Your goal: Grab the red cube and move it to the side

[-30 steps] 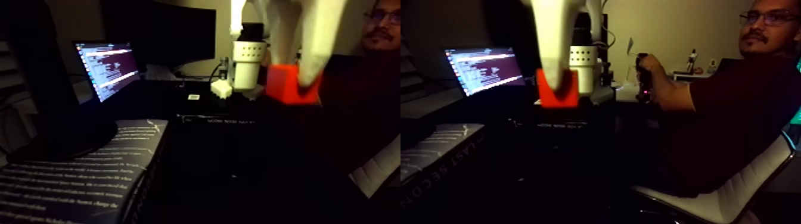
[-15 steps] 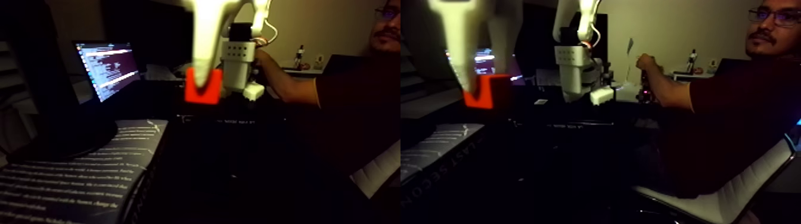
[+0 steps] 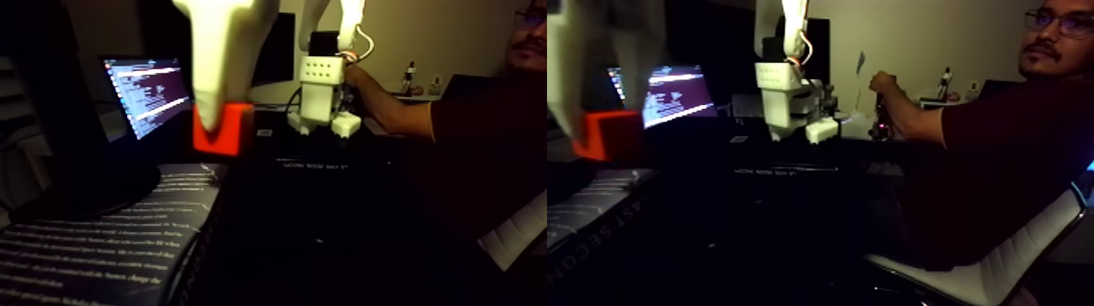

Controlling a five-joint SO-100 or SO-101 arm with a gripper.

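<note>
Dim desk surface (image 3: pixel 326 236) lies below the white gripper (image 3: pixel 213 122), whose jaws pinch the red cube (image 3: pixel 220 134) at their tips, aloft; that shallow hold risks dropping it.

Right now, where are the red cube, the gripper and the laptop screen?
red cube (image 3: pixel 221 137): fixed view, front face.
gripper (image 3: pixel 213 114): fixed view, between fingertips.
laptop screen (image 3: pixel 148 93): fixed view, lit display.
</note>
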